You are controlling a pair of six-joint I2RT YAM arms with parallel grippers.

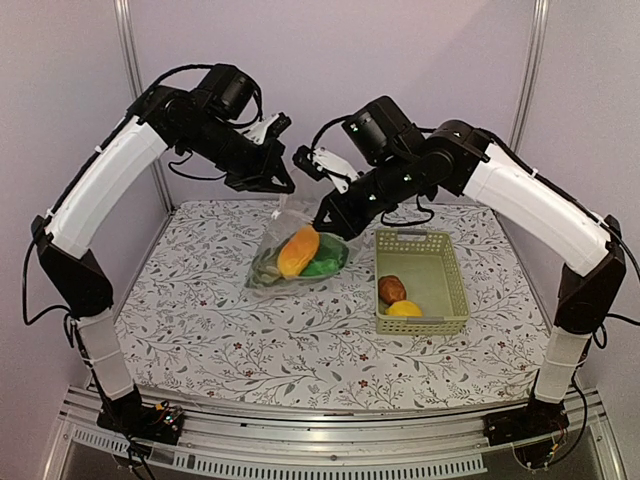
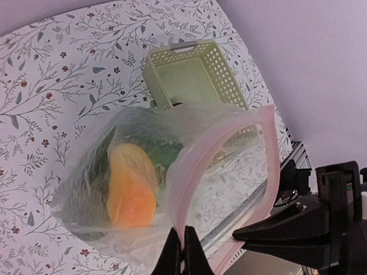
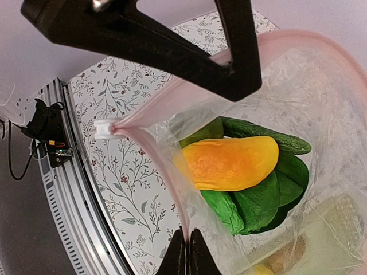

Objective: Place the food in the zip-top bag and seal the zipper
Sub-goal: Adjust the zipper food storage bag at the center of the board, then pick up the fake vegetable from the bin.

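Bag (image 1: 290, 262) hung near the middle of the table (image 1: 200, 320), bottom above the flowered cloth, its pink-edged mouth held up and open between the two claws. The left claw (image 1: 283, 186) was pinched tight on the zipper (image 2: 175, 195) at one side, and the right claw (image 1: 326, 222) gripped it at the other. Inside, the orange oval (image 1: 298, 251) lay on the greens (image 1: 326, 263). The potato (image 1: 391, 289) and lemon (image 1: 403, 309) sat in the basket (image 1: 457, 285) just to its right.

One bag (image 1: 285, 225); one basket (image 1: 452, 280); one potato (image 1: 392, 289); one lemon (image 1: 404, 309).
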